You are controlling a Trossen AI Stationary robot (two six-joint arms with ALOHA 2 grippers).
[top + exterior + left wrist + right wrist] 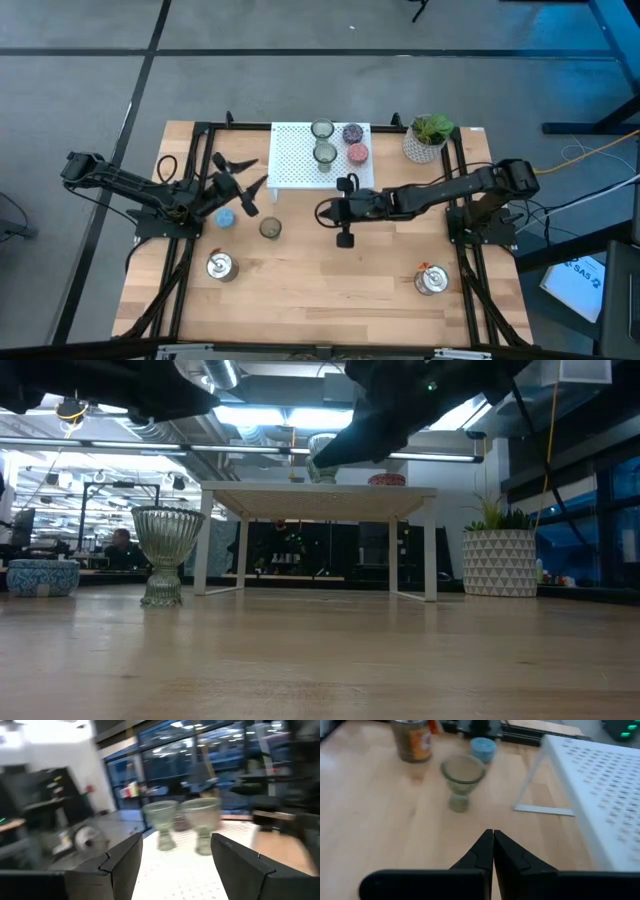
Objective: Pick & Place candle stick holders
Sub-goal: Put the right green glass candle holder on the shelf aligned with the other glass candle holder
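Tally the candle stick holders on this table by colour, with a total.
Olive-clear glass: 3, two on the white rack, one on the table
Purple: 1
Pink: 1
Blue: 1
Total: 6

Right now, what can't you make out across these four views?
- Low view: both grippers are dark against the bright ceiling; little detail shows.
- Low view: most holders on the white rack hide behind that arm; one glass holder and a pink rim peek out.
- Left wrist view: motion blur smears the two glass holders.
- High view: silver cans too small for detail.
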